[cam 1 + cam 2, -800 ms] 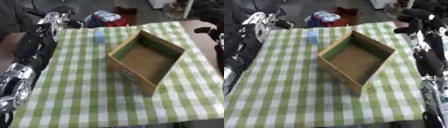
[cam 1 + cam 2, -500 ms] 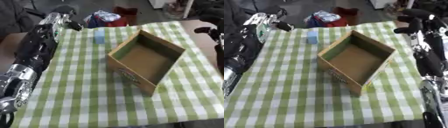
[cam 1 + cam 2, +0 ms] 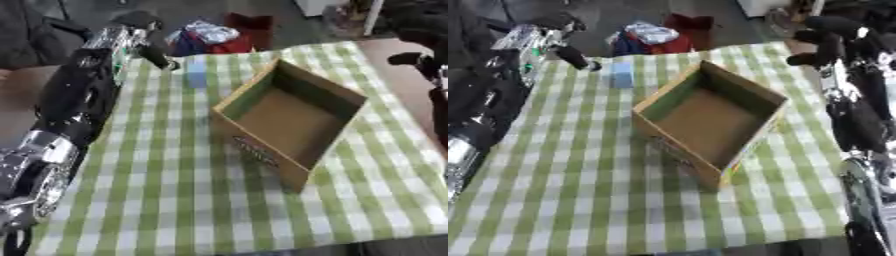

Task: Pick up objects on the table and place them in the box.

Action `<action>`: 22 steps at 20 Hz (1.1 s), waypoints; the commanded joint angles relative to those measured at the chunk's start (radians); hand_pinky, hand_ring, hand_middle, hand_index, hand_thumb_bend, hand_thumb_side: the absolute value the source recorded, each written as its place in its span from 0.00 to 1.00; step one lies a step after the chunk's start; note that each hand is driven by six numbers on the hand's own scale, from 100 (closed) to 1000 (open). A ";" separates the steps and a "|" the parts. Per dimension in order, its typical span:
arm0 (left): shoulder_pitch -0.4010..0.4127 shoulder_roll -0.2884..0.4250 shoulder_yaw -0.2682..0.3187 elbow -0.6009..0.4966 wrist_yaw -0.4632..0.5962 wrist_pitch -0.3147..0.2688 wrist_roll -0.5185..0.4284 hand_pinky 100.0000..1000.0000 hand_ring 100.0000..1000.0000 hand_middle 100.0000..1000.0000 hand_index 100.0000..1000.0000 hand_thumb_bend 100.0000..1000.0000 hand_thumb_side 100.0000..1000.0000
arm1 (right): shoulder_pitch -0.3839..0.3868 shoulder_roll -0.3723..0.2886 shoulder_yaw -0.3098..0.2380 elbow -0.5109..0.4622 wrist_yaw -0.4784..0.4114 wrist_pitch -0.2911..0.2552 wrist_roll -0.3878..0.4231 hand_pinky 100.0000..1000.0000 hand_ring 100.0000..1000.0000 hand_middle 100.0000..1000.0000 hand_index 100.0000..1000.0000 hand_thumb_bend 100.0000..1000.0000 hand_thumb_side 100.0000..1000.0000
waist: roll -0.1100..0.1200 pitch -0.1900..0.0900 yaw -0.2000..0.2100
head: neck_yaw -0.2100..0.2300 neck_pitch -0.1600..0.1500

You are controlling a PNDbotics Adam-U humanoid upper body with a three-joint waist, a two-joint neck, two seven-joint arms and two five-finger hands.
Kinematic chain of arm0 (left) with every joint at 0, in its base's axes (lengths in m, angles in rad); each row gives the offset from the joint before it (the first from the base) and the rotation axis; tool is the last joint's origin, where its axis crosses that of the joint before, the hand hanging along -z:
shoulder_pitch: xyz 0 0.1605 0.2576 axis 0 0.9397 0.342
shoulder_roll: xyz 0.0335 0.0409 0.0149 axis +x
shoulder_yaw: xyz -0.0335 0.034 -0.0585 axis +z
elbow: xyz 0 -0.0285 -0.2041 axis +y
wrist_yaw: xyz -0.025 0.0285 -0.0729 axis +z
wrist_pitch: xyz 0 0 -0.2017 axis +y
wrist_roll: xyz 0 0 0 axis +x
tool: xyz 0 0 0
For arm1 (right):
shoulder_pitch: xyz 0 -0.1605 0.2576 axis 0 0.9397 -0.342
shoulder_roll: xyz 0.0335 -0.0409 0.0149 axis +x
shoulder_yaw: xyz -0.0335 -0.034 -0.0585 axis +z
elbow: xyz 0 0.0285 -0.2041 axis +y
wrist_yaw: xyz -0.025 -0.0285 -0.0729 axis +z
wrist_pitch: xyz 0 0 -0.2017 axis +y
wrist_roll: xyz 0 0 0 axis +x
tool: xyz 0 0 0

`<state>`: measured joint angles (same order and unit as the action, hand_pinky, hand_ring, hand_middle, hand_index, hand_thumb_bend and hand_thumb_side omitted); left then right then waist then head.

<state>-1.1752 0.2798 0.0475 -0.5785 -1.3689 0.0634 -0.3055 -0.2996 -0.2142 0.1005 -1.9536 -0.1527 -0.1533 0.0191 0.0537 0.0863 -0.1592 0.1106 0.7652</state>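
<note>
- Table (image 3: 184, 200) under a green-and-white checked cloth fills most of both views; dark floor beyond the far edge, with a heap of red, blue and pale stuff (image 3: 210, 37) lying on it at 12 o'clock.
- 1 open cardboard box (image 3: 289, 117) sits just right of the table's centre, turned so a corner points toward the near edge. Inside is bare brown card; nothing shows in it. A printed mark on the near outer wall is too blurred to read.
- 1 small pale blue object (image 3: 197, 74), block-like, stands on the cloth at about 11 o'clock from the box, near the far edge and apart from the box's far-left wall.
- Left arm runs up the left side from 7 o'clock to 11 o'clock, black with silver joints. Left hand (image 3: 144, 35) is at the far-left corner of the table, with a dark finger (image 3: 162, 57) reaching down toward the blue object, close to it at its left, not touching as far as I can tell. It holds nothing; whether the rest of the fingers are spread or curled I cannot tell.
- Right arm runs along the right edge. Right hand (image 3: 833, 37) hangs at about 2 o'clock, past the box's far-right corner and above the table edge, fingers mostly open, nothing in them.
</note>
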 commanded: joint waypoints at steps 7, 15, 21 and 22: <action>-0.015 0.033 0.006 -0.054 0.024 0.016 0.041 0.78 0.82 0.81 0.90 0.48 0.43 | -0.032 -0.002 0.005 -0.032 -0.001 -0.005 0.007 0.59 0.75 0.71 0.71 0.00 0.36 | 0.006 0.028 -0.031 | 0.052 0.005; -0.019 0.064 0.006 -0.083 0.031 0.028 0.030 0.78 0.82 0.81 0.90 0.43 0.43 | -0.050 -0.001 0.010 -0.043 0.002 -0.004 0.011 0.59 0.75 0.71 0.71 0.00 0.36 | 0.015 0.080 -0.078 | 0.161 -0.035; -0.032 0.087 0.011 -0.096 0.021 0.030 0.014 0.78 0.82 0.81 0.90 0.40 0.43 | -0.060 0.002 0.013 -0.044 0.000 -0.003 0.014 0.59 0.75 0.71 0.71 0.00 0.36 | 0.023 0.108 -0.095 | 0.202 -0.050; -0.033 0.090 0.012 -0.095 0.021 0.030 0.013 0.78 0.82 0.81 0.90 0.39 0.43 | -0.061 0.003 0.013 -0.044 0.001 -0.003 0.014 0.59 0.75 0.71 0.71 0.00 0.36 | 0.024 0.112 -0.097 | 0.206 -0.051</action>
<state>-1.1800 0.3345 0.0514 -0.6529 -1.3438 0.0936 -0.2892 -0.3443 -0.2070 0.1123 -1.9727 -0.1526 -0.1539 0.0302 0.0820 0.2150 -0.2556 0.3073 0.7264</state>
